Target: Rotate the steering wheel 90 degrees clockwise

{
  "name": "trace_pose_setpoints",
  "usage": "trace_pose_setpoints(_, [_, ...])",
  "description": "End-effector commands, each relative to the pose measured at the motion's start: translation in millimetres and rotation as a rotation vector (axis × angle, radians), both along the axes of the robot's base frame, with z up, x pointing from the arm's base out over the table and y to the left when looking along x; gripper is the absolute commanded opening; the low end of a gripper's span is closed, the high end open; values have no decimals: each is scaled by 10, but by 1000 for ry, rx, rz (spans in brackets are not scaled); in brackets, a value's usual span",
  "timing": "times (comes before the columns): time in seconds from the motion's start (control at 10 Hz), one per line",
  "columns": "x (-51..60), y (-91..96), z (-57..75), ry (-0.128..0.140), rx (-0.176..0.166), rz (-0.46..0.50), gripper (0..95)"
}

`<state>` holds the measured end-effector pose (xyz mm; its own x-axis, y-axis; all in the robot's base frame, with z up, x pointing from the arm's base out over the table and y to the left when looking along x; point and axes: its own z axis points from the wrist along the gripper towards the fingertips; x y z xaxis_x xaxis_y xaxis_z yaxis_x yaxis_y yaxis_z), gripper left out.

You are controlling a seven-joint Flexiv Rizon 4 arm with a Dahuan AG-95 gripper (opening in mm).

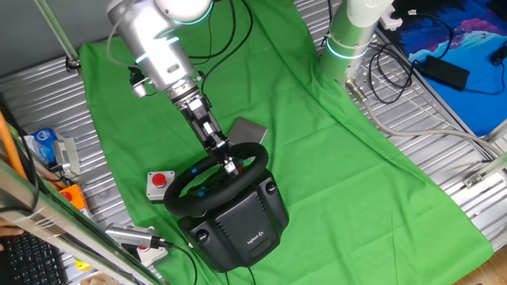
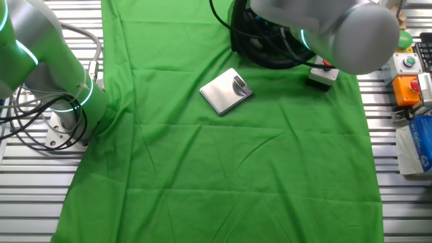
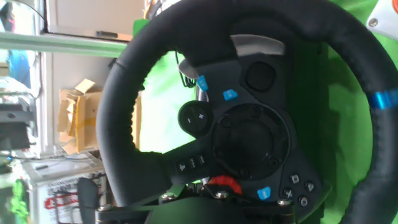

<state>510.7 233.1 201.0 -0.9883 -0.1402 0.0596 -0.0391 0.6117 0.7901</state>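
The steering wheel [image 1: 188, 203] is a black rim on a bulky black base [image 1: 247, 228] at the near end of the green cloth. My gripper [image 1: 230, 165] reaches down from the upper left and is closed just inside the far part of the rim. In the hand view the steering wheel [image 3: 121, 124] fills the frame, with blue and red buttons on its hub [image 3: 249, 140] and a blue stripe on the rim at the right. My gripper [image 3: 193, 213] is a dark shape at the bottom edge. In the other fixed view the steering wheel [image 2: 260, 57] is mostly hidden behind my arm.
A small grey box with a red push button [image 1: 159, 183] sits left of the wheel; it also shows in the other fixed view [image 2: 321, 75]. A flat metal plate [image 1: 248, 131] lies just beyond the wheel and shows in the other fixed view [image 2: 226, 91]. A second arm's base [image 1: 348, 39] stands at the far right.
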Motion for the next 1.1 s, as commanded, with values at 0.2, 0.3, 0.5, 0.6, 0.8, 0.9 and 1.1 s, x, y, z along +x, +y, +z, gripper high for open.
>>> trace_pose_setpoints(0.2, [40, 18, 6, -10, -11, 15, 0])
trace_pose_setpoints(0.3, [31, 8, 16, -8, -11, 16, 0])
trace_pose_setpoints(0.5, [58, 17, 24, 2, -9, -1, 0])
trace_pose_setpoints(0.6, [82, 24, 33, 2, -10, -1, 0])
trace_pose_setpoints(0.8, [137, 36, 56, 4, -15, -6, 0])
trace_pose_setpoints(0.9, [155, 44, 55, 1, -22, -6, 0])
trace_pose_setpoints(1.1, [169, 51, 54, 1, -26, 4, 0])
